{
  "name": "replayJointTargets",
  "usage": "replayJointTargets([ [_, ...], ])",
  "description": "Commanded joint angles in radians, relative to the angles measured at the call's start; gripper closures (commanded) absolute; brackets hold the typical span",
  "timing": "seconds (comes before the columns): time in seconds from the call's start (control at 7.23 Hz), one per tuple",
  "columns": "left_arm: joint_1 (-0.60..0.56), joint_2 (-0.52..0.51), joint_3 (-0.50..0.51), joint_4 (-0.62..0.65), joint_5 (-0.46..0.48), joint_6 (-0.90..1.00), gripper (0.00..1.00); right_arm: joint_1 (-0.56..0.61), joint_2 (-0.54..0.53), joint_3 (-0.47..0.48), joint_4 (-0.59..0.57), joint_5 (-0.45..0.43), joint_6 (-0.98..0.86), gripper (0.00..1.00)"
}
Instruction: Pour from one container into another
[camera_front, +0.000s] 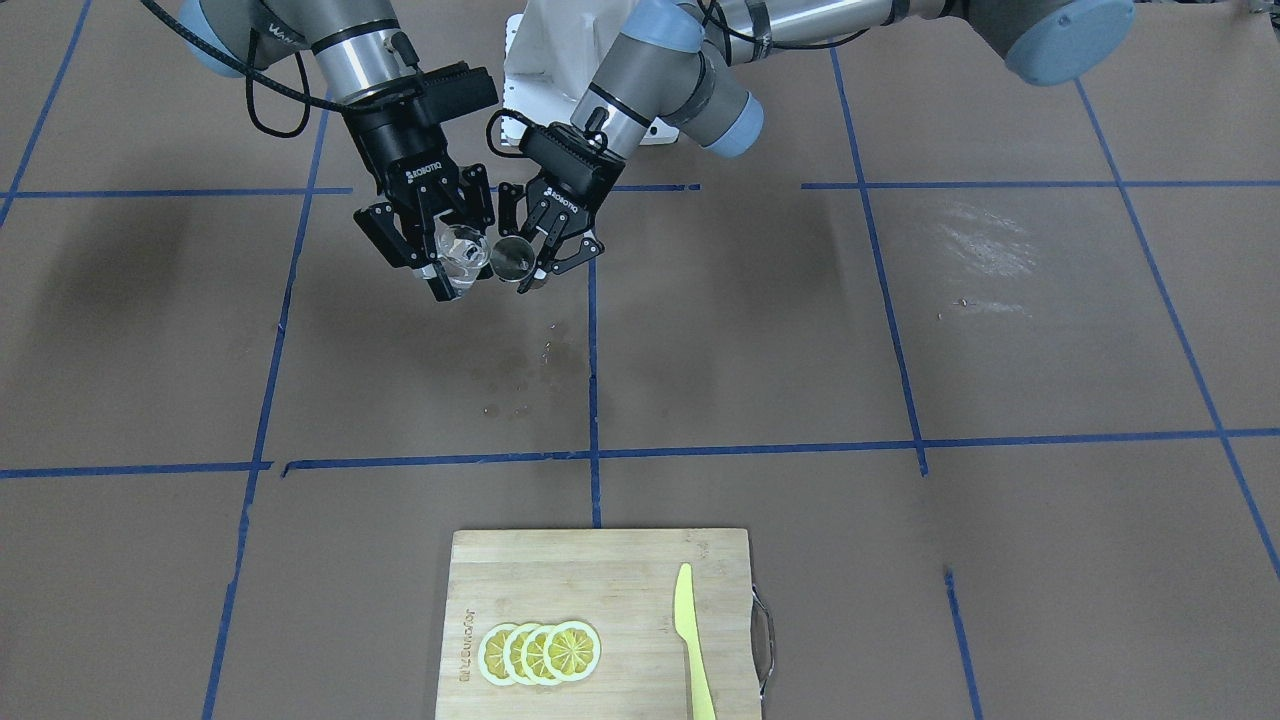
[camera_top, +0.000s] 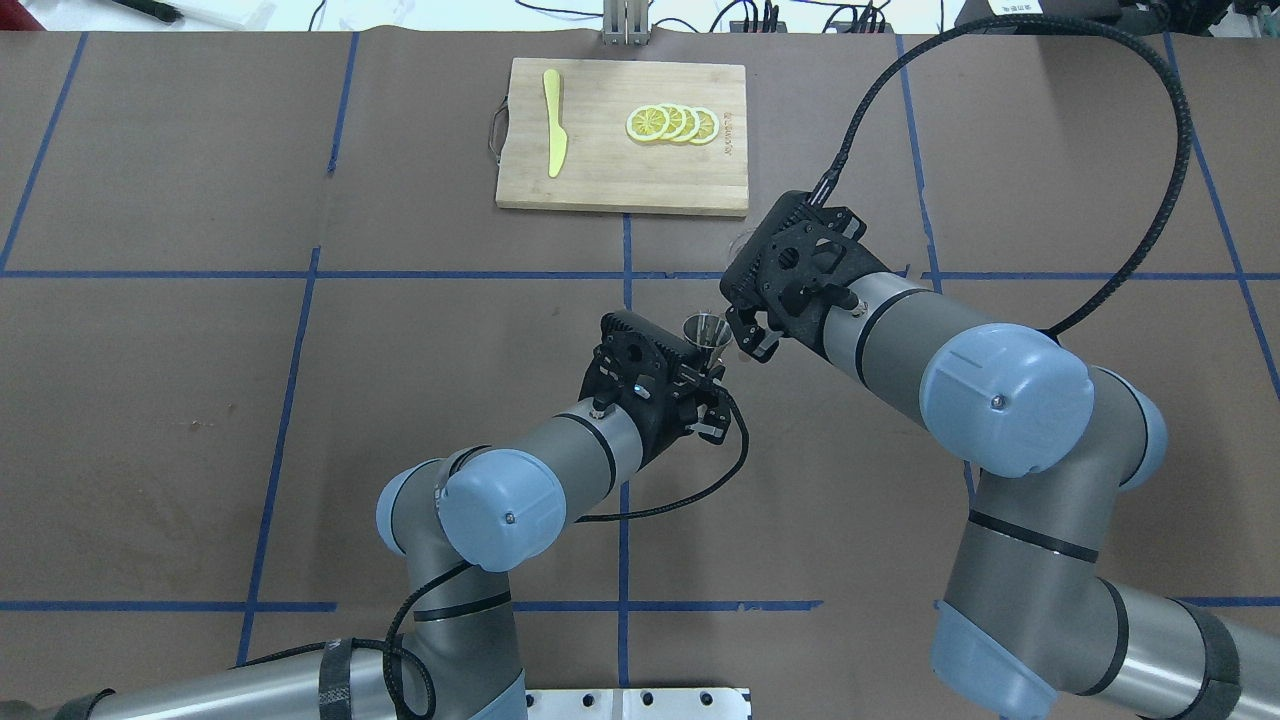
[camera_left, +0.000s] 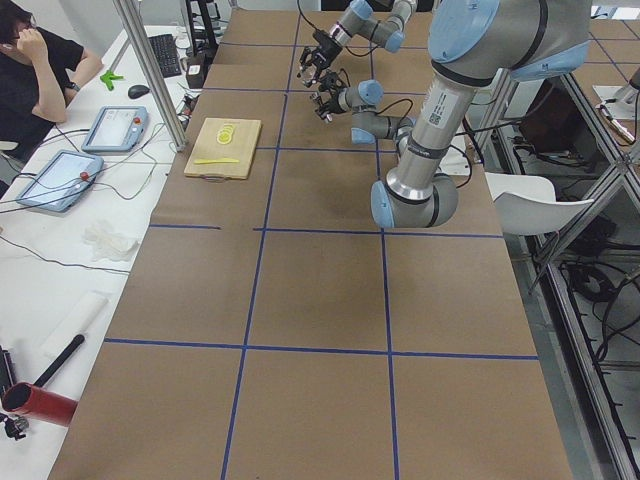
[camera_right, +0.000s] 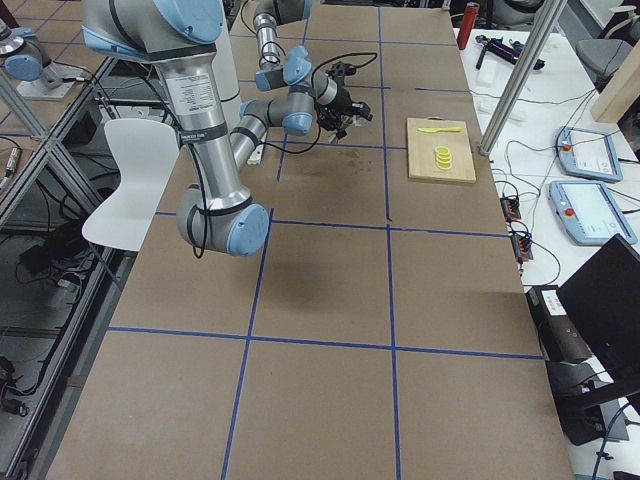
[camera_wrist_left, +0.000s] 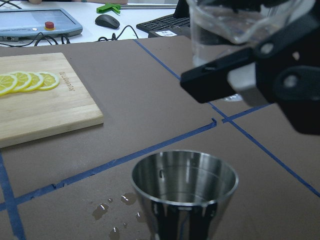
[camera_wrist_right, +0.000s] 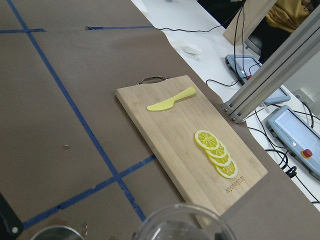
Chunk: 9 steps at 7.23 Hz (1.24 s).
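Note:
My right gripper (camera_front: 455, 262) is shut on the small clear glass (camera_front: 462, 252), held in the air and tipped over. In the left wrist view the glass (camera_wrist_left: 235, 22) hangs above and to the right of the jigger, with a little clear liquid inside. Right beside it, my left gripper (camera_front: 522, 268) is shut on the steel jigger (camera_front: 512, 258), which stands upright with its mouth open upward (camera_wrist_left: 185, 180). From overhead the jigger (camera_top: 705, 331) shows between the two wrists. The glass rim (camera_wrist_right: 182, 225) fills the bottom of the right wrist view.
Water drops (camera_front: 520, 370) lie on the brown paper under the grippers. A wooden cutting board (camera_front: 560, 570) with lemon slices (camera_front: 540, 652) and a yellow knife (camera_front: 690, 640) sits at the operators' edge. Blue tape lines cross the table.

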<state>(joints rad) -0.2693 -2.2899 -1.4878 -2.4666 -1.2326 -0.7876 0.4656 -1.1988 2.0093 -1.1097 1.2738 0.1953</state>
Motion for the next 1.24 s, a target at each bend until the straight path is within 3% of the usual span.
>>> replayJointTargets([
  [0.0,0.007,0.000,0.000,0.000,0.001,-0.001,1.00,-0.001,0.024,0.000,-0.039,-0.013,-0.005,1.00],
  [1.11,0.007,0.000,-0.003,-0.015,0.001,-0.001,1.00,-0.067,0.031,0.003,-0.073,-0.165,-0.246,1.00],
])
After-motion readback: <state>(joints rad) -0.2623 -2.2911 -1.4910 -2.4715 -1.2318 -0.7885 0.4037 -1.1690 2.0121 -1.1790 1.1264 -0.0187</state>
